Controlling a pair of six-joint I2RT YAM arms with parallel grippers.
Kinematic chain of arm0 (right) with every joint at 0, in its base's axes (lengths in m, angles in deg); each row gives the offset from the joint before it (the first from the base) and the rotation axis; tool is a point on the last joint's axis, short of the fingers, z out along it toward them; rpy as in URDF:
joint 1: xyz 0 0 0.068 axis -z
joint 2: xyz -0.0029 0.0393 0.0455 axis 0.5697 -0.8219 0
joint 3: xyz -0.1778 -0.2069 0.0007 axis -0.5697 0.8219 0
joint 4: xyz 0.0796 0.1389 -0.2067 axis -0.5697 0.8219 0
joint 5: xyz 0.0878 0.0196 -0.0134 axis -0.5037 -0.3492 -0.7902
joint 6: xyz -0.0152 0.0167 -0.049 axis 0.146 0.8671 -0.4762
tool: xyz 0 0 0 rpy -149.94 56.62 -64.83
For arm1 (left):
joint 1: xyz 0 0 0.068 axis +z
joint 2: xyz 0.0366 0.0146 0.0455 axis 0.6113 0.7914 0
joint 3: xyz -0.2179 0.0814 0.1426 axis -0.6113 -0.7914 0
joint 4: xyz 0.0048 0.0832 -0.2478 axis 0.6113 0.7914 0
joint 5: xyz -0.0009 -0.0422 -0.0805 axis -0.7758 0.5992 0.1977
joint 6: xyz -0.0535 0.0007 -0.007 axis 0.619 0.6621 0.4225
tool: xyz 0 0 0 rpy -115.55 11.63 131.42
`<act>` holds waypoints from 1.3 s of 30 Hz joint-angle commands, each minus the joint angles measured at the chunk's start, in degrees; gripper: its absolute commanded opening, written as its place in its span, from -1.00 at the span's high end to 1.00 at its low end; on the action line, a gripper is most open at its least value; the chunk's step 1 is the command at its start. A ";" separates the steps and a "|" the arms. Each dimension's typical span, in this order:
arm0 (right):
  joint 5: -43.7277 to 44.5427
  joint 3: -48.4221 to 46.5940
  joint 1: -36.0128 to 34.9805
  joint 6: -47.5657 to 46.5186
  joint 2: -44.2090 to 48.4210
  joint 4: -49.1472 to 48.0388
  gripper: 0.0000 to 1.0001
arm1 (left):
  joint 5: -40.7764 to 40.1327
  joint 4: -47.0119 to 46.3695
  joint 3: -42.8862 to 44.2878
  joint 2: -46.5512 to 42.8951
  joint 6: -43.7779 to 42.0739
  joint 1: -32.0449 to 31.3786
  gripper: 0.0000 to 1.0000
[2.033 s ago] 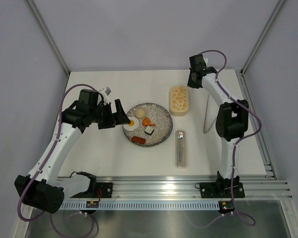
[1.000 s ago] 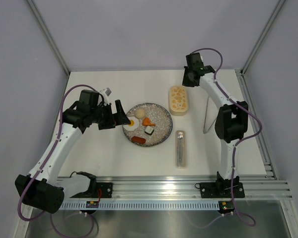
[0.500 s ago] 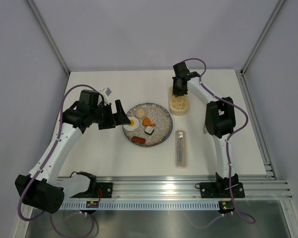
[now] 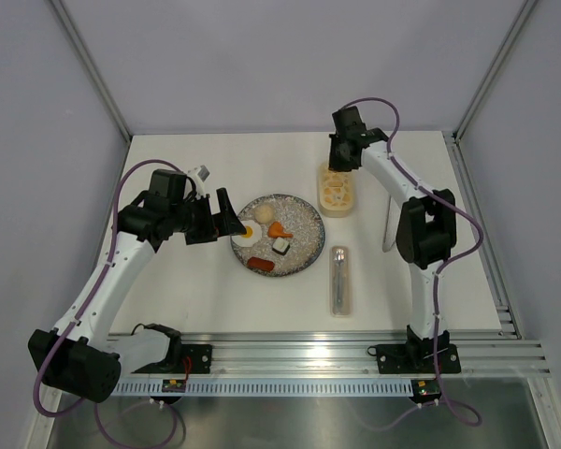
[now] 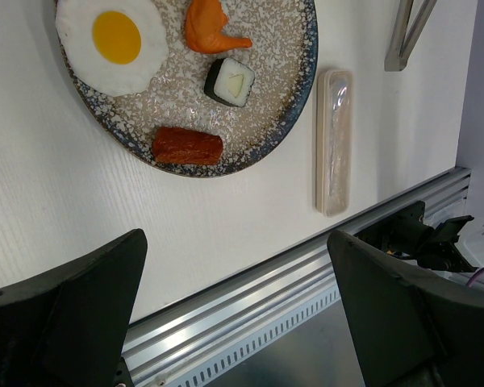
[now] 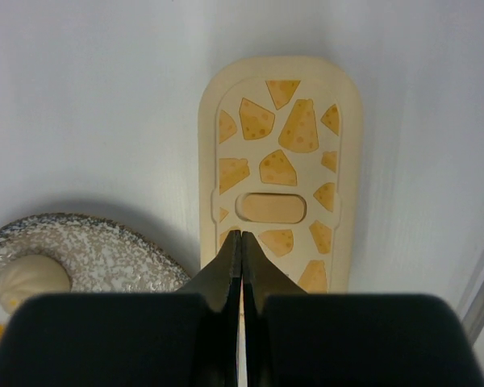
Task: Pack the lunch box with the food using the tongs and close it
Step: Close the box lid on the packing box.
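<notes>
The lunch box point(image 4: 338, 192) stands right of the plate, its cream lid point(image 6: 281, 169) with yellow patches on it. My right gripper point(image 4: 338, 165) point(image 6: 241, 235) hovers shut over the box's far end, holding nothing. The food lies on the speckled plate point(image 4: 302, 217): fried egg point(image 5: 113, 39), orange piece point(image 5: 212, 28), sushi roll point(image 5: 230, 82), sausage point(image 5: 187, 146) and a pale bun point(image 6: 32, 278). The tongs point(image 4: 390, 221) point(image 5: 410, 32) lie on the table right of the box. My left gripper point(image 4: 226, 217) point(image 5: 238, 322) stays wide open just left of the plate, with nothing between its fingers.
A long clear cutlery case point(image 4: 340, 279) point(image 5: 334, 141) lies in front of the lunch box, right of the plate. A metal rail point(image 4: 337, 348) runs along the near table edge. Grey walls close in the back and both sides.
My right arm has swung from the back right corner leftward to above the lunch box's far end, its gripper staying shut. The left arm has not moved.
</notes>
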 commanded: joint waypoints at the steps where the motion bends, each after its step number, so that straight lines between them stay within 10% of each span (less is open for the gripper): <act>1: 0.14 2.70 -0.14 -0.12 5.66 -1.51 1.00 | 1.36 -2.26 0.15 -0.96 0.20 0.32 -0.97; 12: -1.98 18.09 -2.16 2.87 4.69 -6.43 1.00 | 1.54 -2.26 -0.11 -0.96 0.03 0.32 -0.97; 22: 3.38 3.53 -2.07 -0.91 7.69 -1.43 1.00 | 1.10 -2.26 -0.37 -1.58 0.11 0.32 -0.97; 39: 1.54 -18.03 1.35 0.50 -18.32 4.55 1.00 | -0.31 -1.12 -0.99 -1.67 -0.24 0.23 -0.97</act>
